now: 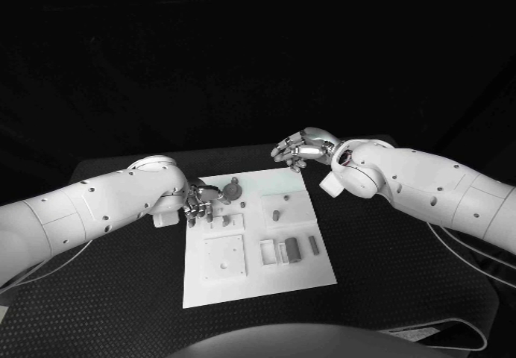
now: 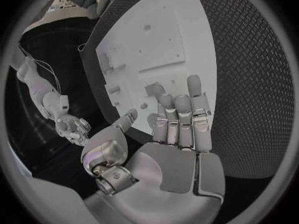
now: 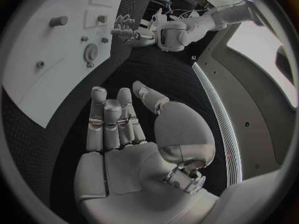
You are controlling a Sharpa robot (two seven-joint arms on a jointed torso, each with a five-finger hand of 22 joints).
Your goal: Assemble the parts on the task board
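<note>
Here, the robot's left hand (image 1: 200, 200) hovered at the task board's (image 1: 269, 272) ten o'clock edge, its fingers apart in the left wrist view and holding nothing that could be seen there. In the head view its fingertips sat just beside a round, gear-like part (image 1: 230, 192) near the board's far-left corner; whether they touched it could not be told. The right hand (image 1: 304, 147) hung off the board at about one o'clock, over the black table (image 1: 118, 298), its fingers loosely curled yet parted and its palm bare in the right wrist view.

Several parts lay scattered across the white plate: a small peg (image 1: 277, 215) near the centre, a cluster of rectangular blocks (image 1: 288, 250) toward four o'clock, and a square plate piece (image 1: 224, 256) toward seven o'clock.

The likeliest trouble appeared to lie with the round part. Fingers closing off-centre on so small a piece could nudge it sideways or flip it instead of lifting it, and a sweep across the board might knock the neighbouring pegs. The board itself looked unanchored, so a hard downward press at its edge could shift it on the table.
</note>
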